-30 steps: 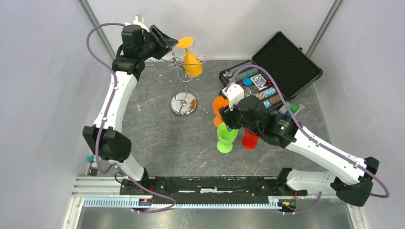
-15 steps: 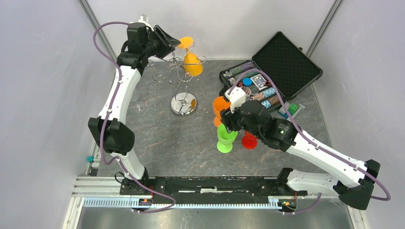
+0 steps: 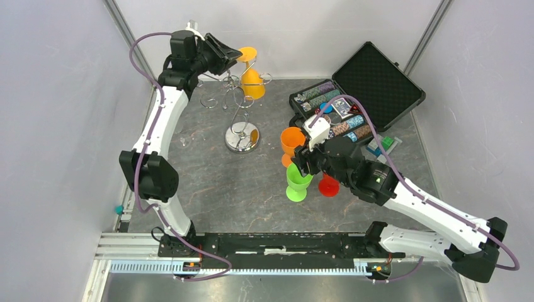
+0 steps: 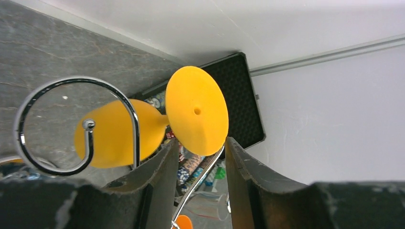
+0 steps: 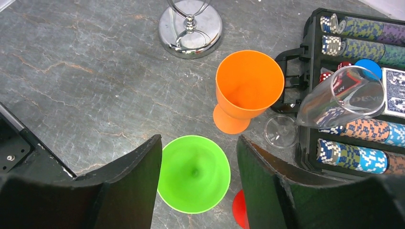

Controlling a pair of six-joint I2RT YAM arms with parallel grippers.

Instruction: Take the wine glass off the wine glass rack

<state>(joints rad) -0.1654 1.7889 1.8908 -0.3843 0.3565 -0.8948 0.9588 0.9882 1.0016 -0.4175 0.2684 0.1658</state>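
Note:
A yellow-orange wine glass (image 3: 253, 82) hangs upside down on the chrome wine glass rack (image 3: 242, 137), with its foot (image 3: 247, 55) on top. My left gripper (image 3: 228, 53) is open and high beside that foot. In the left wrist view the foot's (image 4: 197, 110) lower edge sits between the open fingertips of the left gripper (image 4: 201, 143). The bowl (image 4: 112, 133) hangs behind a scroll arm (image 4: 135, 129). My right gripper (image 3: 302, 157) is open and empty above a green glass (image 5: 194, 173), which stands on the table.
An orange glass (image 3: 291, 141) and a red glass (image 3: 327, 184) stand next to the green glass. An open black case (image 3: 371, 82) of poker chips sits at the back right. A clear glass (image 5: 341, 98) stands beside it. Faint clear glasses (image 3: 181, 133) stand left of the rack.
My left gripper has moved a little right, closer to the hanging glass's foot. My right arm has shifted slightly right and stays over the green glass.

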